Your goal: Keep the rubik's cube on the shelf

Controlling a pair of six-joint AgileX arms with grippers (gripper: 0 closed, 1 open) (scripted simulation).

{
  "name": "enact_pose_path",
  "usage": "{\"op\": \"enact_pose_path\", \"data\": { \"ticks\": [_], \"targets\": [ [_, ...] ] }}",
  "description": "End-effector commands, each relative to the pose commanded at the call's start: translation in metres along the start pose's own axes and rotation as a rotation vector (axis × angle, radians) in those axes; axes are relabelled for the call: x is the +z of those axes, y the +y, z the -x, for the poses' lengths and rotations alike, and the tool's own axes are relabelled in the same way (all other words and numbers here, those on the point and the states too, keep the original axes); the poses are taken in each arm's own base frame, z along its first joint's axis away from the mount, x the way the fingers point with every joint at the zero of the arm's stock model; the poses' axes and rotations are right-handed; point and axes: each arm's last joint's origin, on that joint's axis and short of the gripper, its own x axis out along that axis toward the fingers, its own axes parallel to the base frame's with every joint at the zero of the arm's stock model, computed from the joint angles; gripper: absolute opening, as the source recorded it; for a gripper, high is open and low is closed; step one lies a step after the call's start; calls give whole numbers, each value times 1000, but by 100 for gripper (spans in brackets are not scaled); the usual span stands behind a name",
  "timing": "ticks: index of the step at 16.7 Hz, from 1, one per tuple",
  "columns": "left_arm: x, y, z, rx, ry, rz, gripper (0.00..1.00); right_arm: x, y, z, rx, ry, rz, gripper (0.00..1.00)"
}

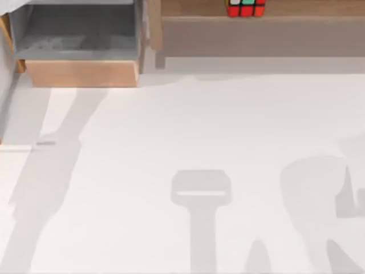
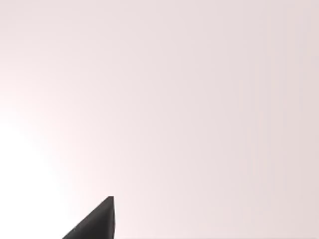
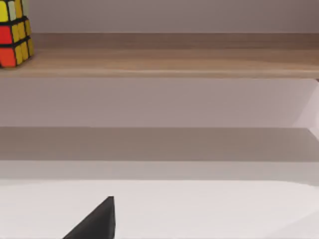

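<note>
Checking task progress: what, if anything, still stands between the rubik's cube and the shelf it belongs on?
Nothing visible does. The rubik's cube already sits on the shelf, on its wooden ledge near the side post, with bare ledge beside it in the right wrist view.

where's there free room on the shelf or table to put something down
The shelf is bare along its whole stretch to the right of the rubik's cube, which sits near its left post. The white table in front of the shelf and box compartment is open. Only the cube's spot is taken.

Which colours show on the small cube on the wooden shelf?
Red, yellow and green stickers on the small sticker-covered rubik's cube; top and right wrist views.
</note>
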Motion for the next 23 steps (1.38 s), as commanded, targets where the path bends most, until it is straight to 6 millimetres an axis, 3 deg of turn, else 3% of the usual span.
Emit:
{"op": "enact_pose_path", "data": {
  "ticks": [2,4,7,9,11,13,16,18,23],
  "targets": [
    [-62,38,22,-4,9,-273,100,0,0,0,0,0,0,100],
    [-119,70,59,-56,40,-505,100,0,0,0,0,0,0,100],
    [-187,103,139,-208,113,-735,100,0,0,0,0,0,0,100],
    [-217,116,202,-337,171,-803,100,0,0,0,0,0,0,100],
    [-232,121,264,-469,234,-803,100,0,0,0,0,0,0,100],
    [-234,117,320,-591,294,-747,100,0,0,0,0,0,0,100],
    [-225,97,378,-738,354,-590,100,0,0,0,0,0,0,100],
    [-218,80,397,-804,362,-485,100,0,0,0,0,0,0,100],
    [-216,75,400,-821,359,-454,100,0,0,0,0,0,0,100]
  ]
}}
